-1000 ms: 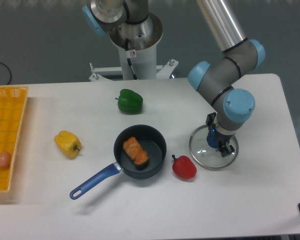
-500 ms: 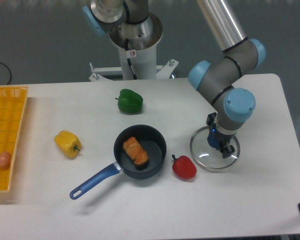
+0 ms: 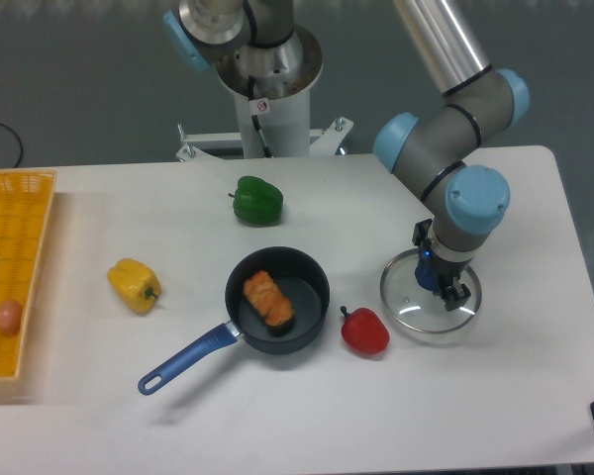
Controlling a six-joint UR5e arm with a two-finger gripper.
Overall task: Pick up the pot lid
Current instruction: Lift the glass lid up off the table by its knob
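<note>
My gripper [image 3: 437, 265] is at the right, over the middle of the pot lid, with its fingers shut on the blue knob [image 3: 426, 274]. The round lid [image 3: 404, 301] is clear glass with a thin metal rim, and it lies nearly level. Part of its far right side is hidden behind the gripper. Whether the rim is just above the table or still touches it, I cannot tell.
Left of the lid sits a red pepper [image 3: 364, 332], close to its rim. A black pan [image 3: 308, 332] with a blue handle holds brown food. Farther off are a green pepper [image 3: 257, 201], a yellow pepper [image 3: 134, 284] and a yellow crate [image 3: 32, 184].
Gripper and lid have shifted together slightly to the right and up in the view. The peppers and the pan have stayed put.
</note>
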